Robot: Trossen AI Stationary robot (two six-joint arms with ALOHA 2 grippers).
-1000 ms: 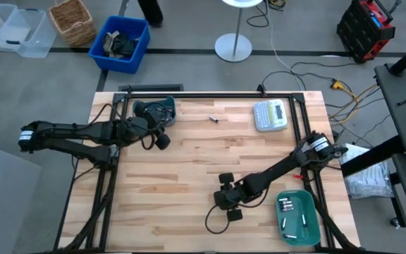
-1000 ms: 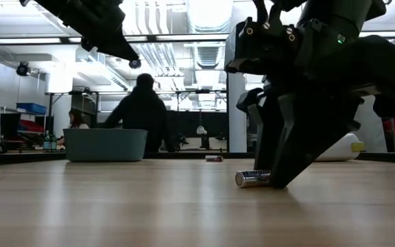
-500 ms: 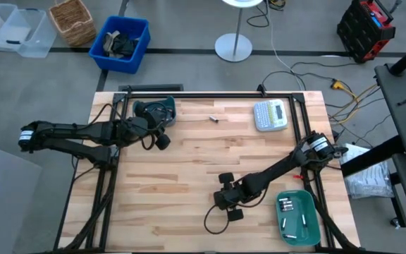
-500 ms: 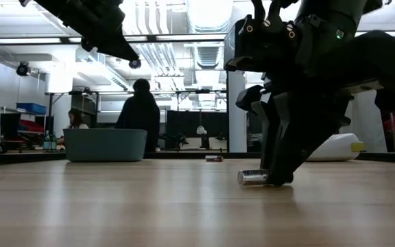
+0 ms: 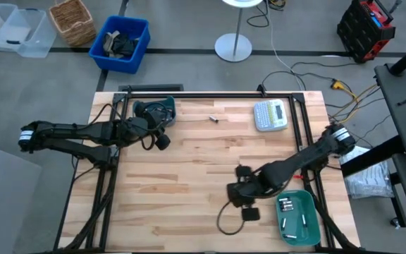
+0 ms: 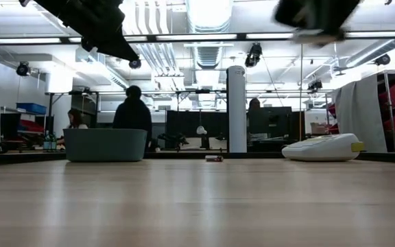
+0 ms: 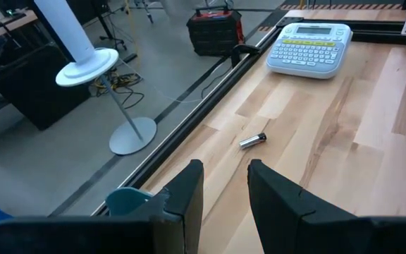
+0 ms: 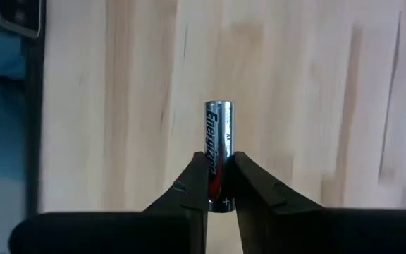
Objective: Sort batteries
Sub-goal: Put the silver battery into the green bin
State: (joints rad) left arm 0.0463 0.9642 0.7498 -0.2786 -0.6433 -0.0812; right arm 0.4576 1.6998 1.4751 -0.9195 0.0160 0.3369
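My right gripper (image 5: pixel 240 192) hangs above the near right part of the table, shut on a silver-and-black battery (image 8: pixel 218 141). In the low view it is only a blur at the top (image 6: pixel 314 14). Beside it a green tray (image 5: pixel 309 204) holds several batteries (image 5: pixel 286 206). One loose battery (image 5: pixel 215 118) lies on its side near the far edge, also seen in the left wrist view (image 7: pixel 253 140). My left gripper (image 7: pixel 225 194) waits open and empty at the far left (image 5: pixel 159 138), next to a teal bin (image 5: pixel 162 107). My right gripper pinches the battery's black end (image 8: pixel 217 180) between its two fingertips (image 8: pixel 197 176). The fingers come steeply from above and lie along the battery. Its silver end (image 8: pixel 218 113) sticks out past the fingertips. The battery is lifted clear of the table.
A grey-white label maker (image 5: pixel 270 115) lies at the far right. Black frame rails (image 5: pixel 210 94) run along the far and side edges. Bare wood stretches across the table's middle. A blue crate (image 5: pixel 120 42) and a lamp foot (image 5: pixel 232 47) stand on the floor beyond; a person (image 6: pixel 134 120) shows in the room.
My right gripper has shut on the battery that lay on the table, then risen fast and shifted a little toward the right edge. It has left the low view except for a blur at the top. The battery has gone up with it, clear of the wood.
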